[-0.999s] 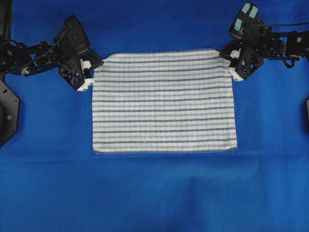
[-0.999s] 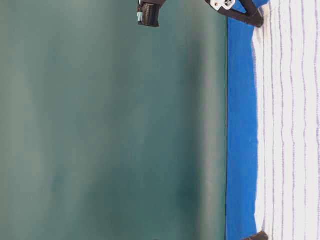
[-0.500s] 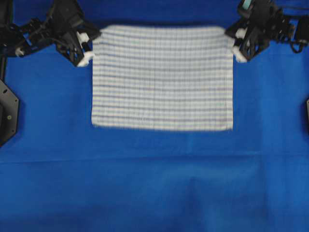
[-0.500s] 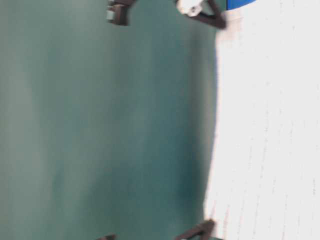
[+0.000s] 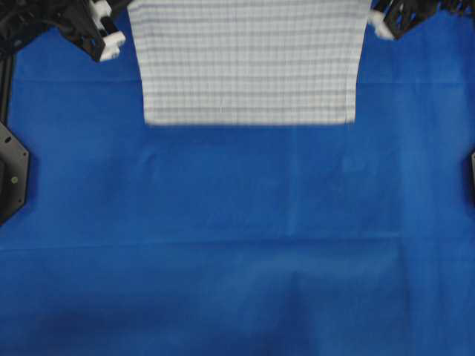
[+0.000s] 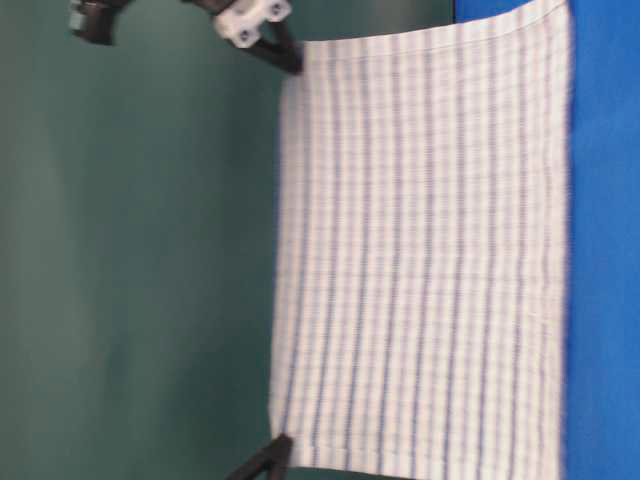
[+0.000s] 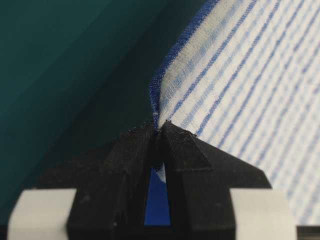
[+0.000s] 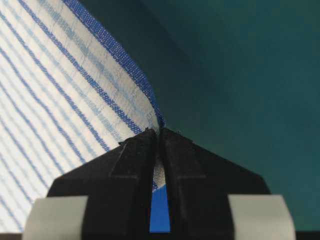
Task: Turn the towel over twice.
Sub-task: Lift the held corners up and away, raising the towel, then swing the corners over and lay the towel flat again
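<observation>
The towel [image 5: 249, 63] hangs spread flat above the blue table cover [image 5: 237, 245], held up by its two top corners. The left gripper [image 7: 159, 131] is clenched on one top corner, the cloth running up and away from its fingertips. The right gripper [image 8: 160, 132] pinches the other top corner likewise. Seen from table level, the towel [image 6: 420, 260] hangs upright, its lower edge near the cover; whether it touches is unclear.

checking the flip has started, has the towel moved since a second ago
Yes. In the overhead view the towel has moved toward the top edge of the fixed blue table covering; its near hem sits far higher. The table-level view shows it lifted, hanging.
</observation>
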